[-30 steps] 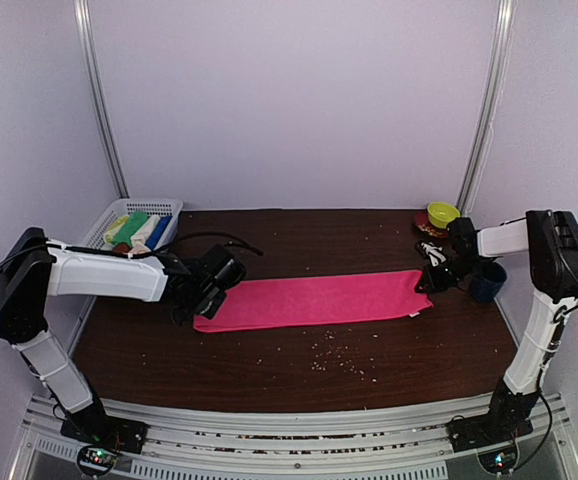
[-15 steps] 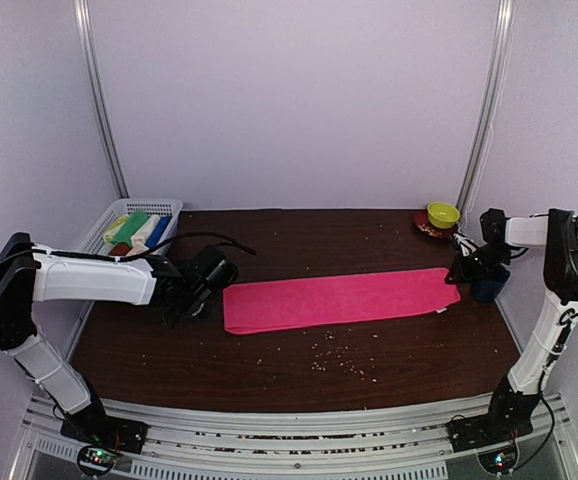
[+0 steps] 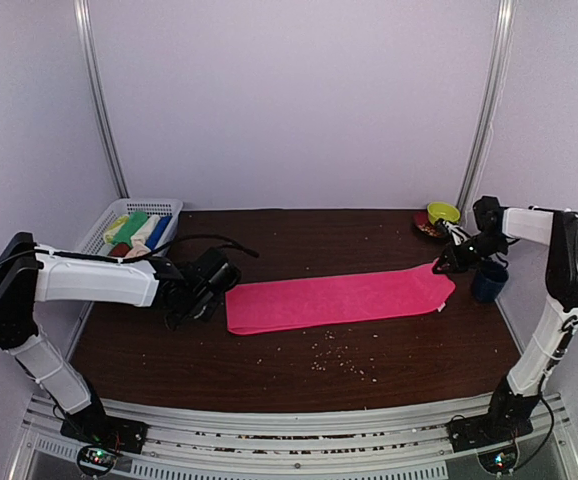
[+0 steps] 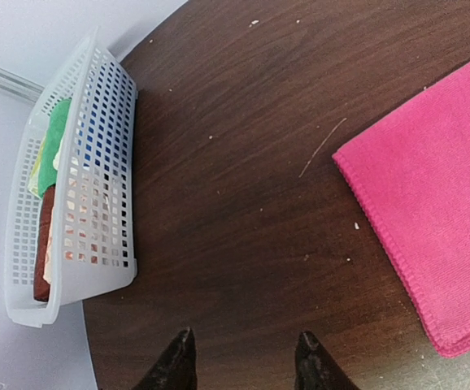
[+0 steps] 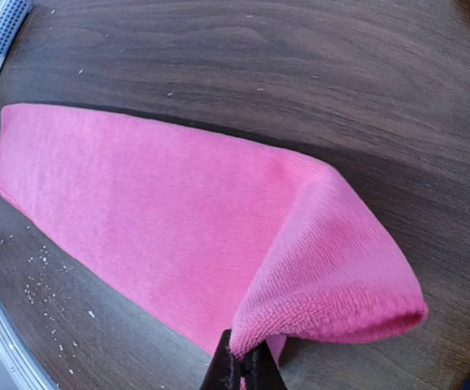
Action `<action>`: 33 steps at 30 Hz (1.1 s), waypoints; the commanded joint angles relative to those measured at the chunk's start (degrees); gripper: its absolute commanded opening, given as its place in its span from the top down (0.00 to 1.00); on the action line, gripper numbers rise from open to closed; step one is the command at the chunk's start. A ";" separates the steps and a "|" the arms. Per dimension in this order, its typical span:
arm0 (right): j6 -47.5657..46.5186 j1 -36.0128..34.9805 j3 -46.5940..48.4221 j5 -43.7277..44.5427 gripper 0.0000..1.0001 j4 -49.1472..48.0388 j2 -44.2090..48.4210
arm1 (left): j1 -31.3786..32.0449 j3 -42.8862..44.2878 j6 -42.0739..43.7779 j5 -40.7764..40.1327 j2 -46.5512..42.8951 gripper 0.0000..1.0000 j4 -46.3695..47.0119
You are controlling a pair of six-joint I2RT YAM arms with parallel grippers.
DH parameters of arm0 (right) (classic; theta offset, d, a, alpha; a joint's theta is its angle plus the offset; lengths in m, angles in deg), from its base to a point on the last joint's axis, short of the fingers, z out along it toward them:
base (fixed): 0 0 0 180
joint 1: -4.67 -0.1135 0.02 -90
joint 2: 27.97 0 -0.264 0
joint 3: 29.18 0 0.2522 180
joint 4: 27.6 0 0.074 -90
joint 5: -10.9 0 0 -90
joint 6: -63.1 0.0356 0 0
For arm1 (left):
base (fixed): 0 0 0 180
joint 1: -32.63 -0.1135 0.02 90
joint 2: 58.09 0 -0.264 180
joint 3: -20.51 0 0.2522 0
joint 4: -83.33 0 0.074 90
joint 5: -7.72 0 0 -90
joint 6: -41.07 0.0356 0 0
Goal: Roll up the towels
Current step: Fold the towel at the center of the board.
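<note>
A hot pink towel (image 3: 334,298) lies stretched out as a long strip across the middle of the brown table (image 3: 299,370). My right gripper (image 3: 447,262) is shut on its right end and lifts that end, so it curls over in the right wrist view (image 5: 332,268). My left gripper (image 3: 191,305) is open and empty, just left of the towel's left end (image 4: 430,203), apart from it. More towels, green, blue, cream and brown, sit in the white mesh basket (image 3: 139,228). A peach-orange towel shows there too.
The basket (image 4: 80,195) stands at the back left corner. A yellow-green bowl on a plate (image 3: 441,214) and a dark blue cup (image 3: 488,281) stand at the right edge, close to my right gripper. Crumbs are scattered in front of the towel.
My right gripper has pulled the towel's right end to the right and then lifted it up and back. The towel slid right, away from my left gripper, which let go.
</note>
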 commanded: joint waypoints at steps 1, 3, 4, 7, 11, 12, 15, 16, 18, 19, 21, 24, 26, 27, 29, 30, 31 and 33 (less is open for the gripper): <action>-0.69 -5.92 3.22 -4.58 1.00 2.26 1.57 | 0.34 1.03 -1.03 -0.47 0.72 0.58 0.55; 0.57 -9.04 4.52 -5.28 1.00 1.74 1.58 | 0.36 1.00 -1.30 -0.44 0.74 0.57 0.47; 1.39 -10.53 5.24 -5.65 1.00 1.36 1.37 | 0.34 1.04 -1.35 -0.58 0.78 0.57 0.34; 3.10 -15.21 8.15 -6.72 1.00 0.83 0.39 | 0.31 1.41 -1.97 -1.63 0.91 0.56 -1.08; 6.28 -21.96 11.64 -8.03 1.00 -1.29 -1.42 | -0.56 1.29 -2.48 -2.14 -0.44 0.52 -1.61; 7.24 -23.55 12.47 -8.30 1.00 -2.27 -1.90 | -1.01 0.91 -2.53 -1.69 -1.24 0.52 -1.23; 10.11 -28.47 15.18 -8.30 1.00 -4.97 -3.84 | -2.37 -0.75 -2.45 0.36 -4.65 0.30 1.02; 11.06 -30.11 16.22 -8.14 1.00 -5.80 -4.68 | -2.79 -1.37 -2.45 1.30 -5.95 0.05 2.02; 12.66 -33.23 19.39 -7.83 1.00 -7.14 -6.65 | -3.37 -2.59 -2.58 3.13 -8.62 0.02 3.63; 13.60 -34.59 20.63 -7.67 1.00 -7.88 -7.72 | -3.70 -3.24 -2.73 3.49 -9.87 0.02 4.09; 15.51 -37.51 22.77 -6.83 1.00 -10.12 -9.78 | -3.92 -3.71 -3.46 3.57 -12.02 0.02 4.22; 18.17 -41.13 25.67 -5.84 1.00 -13.43 -13.50 | -3.95 -4.32 -4.00 3.72 -14.60 0.02 3.96; 19.52 -43.04 27.87 -5.44 1.00 -14.78 -16.20 | -3.93 -4.58 -4.44 3.93 -15.63 0.02 3.25; 19.75 -43.89 29.49 -5.40 1.00 -14.76 -17.77 | -3.95 -4.78 -4.74 4.01 -16.03 0.02 2.92; 20.12 -45.36 32.28 -5.33 1.00 -14.51 -20.53 | -3.97 -5.23 -4.91 4.20 -16.56 0.02 2.62; 20.43 -46.12 33.34 -5.15 1.00 -14.81 -21.65 | -3.97 -5.50 -5.03 4.32 -16.84 0.02 2.58; 20.89 -46.68 34.22 -4.95 1.00 -15.32 -22.54 | -3.97 -5.85 -5.15 4.41 -17.06 0.02 2.55; 21.81 -47.79 35.96 -4.80 1.00 -16.34 -24.30 | -3.95 -6.22 -5.32 4.53 -17.32 0.02 2.49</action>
